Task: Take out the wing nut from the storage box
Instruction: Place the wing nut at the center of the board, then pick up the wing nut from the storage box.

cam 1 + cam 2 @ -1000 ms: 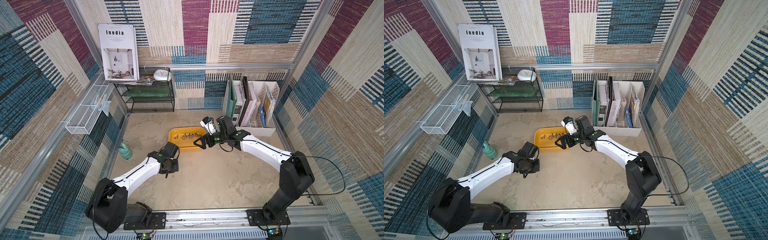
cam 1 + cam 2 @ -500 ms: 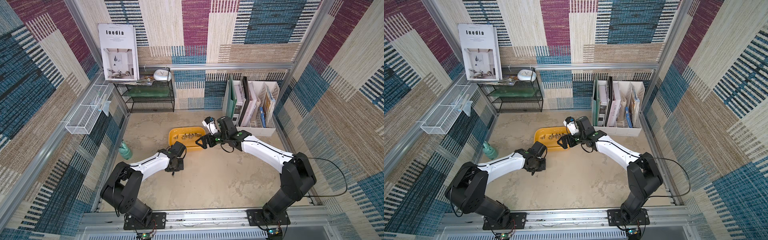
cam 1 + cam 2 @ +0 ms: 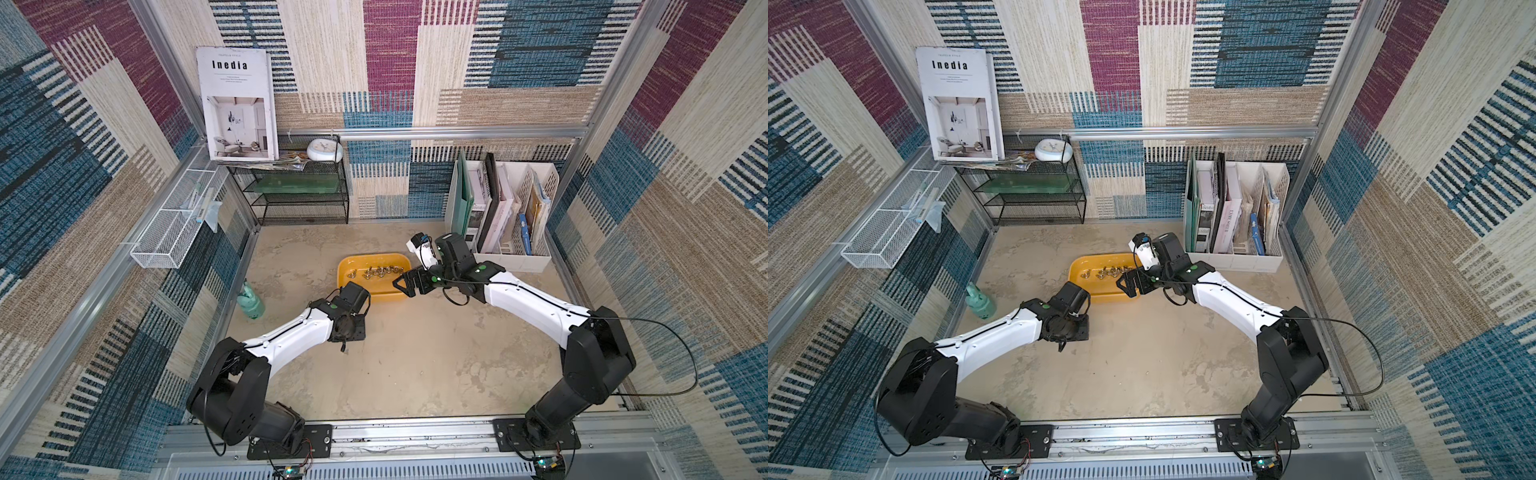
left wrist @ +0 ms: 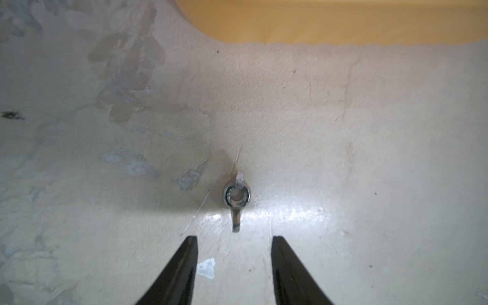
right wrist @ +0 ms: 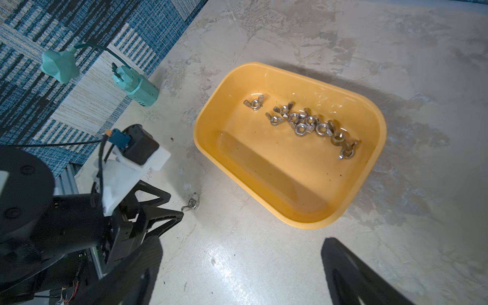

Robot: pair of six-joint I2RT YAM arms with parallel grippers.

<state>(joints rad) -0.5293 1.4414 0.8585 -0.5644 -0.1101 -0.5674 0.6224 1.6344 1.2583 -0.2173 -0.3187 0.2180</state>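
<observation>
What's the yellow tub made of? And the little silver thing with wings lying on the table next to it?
The storage box looks like plastic. It is one even yellow colour, with smooth glossy walls, soft glints and rounded moulded corners. The wing nut on the table looks like metal. It is silver-grey and shiny, with bright highlights on its ring. It may be steel, but the look alone does not settle which metal.

Mottled beige counter (image 3: 415, 365). One wing nut (image 4: 237, 196) lies flat just ahead of the left gripper (image 4: 235, 239). The storage box (image 5: 264, 169) stands beyond it, and a teal spray bottle (image 5: 136, 85) is well apart.
</observation>
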